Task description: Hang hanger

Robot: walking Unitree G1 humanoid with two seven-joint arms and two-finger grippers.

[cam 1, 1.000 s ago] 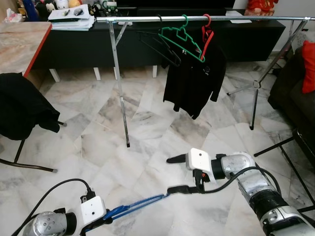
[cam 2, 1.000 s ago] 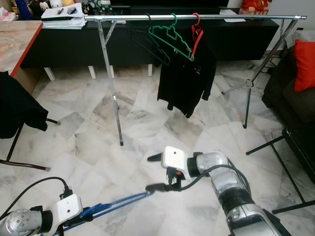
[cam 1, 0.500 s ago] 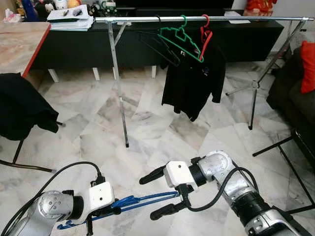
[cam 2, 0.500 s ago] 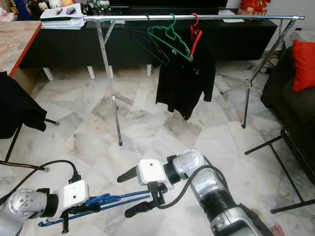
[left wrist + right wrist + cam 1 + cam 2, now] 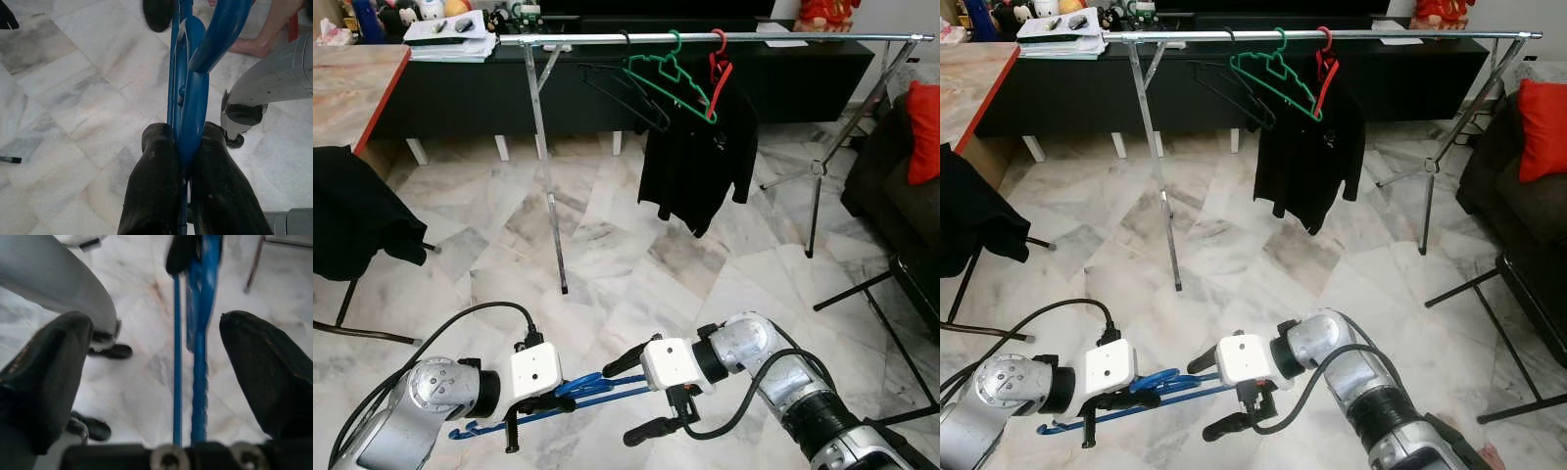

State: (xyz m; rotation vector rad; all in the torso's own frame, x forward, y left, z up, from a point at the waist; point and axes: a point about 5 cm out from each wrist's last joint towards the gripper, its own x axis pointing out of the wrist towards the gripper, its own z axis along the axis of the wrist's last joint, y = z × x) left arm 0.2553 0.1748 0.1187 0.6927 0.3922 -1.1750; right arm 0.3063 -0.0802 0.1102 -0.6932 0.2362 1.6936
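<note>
A blue plastic hanger [image 5: 592, 391] is held low over the marble floor, lying roughly level. My left gripper [image 5: 560, 400] is shut on its flat blue neck [image 5: 190, 93], fingers [image 5: 154, 161] pinching it from both sides. Facing it, my right gripper [image 5: 637, 396] is open, with one finger on the far side and one on the near side of the hanger's bars [image 5: 198, 362], which run between the wide-spread fingers [image 5: 49, 367] without touching them. The chrome clothes rail [image 5: 773, 37] stands further ahead. It carries a black hanger [image 5: 626, 93], a green hanger [image 5: 671, 73] and a red hanger with a black shirt [image 5: 700, 157].
A chair draped in black cloth [image 5: 352, 220] stands on the left, beside a red-edged table [image 5: 352, 88]. A low black cabinet [image 5: 460, 93] runs behind the rail. A dark sofa with a red cushion [image 5: 925, 132] and a black frame [image 5: 886, 294] are on the right. A person's foot [image 5: 254, 44] is close by.
My left arm has lifted the hanger up and rightwards. My right gripper has swung left and down, still at the hanger's far end, now straddling its bars.
</note>
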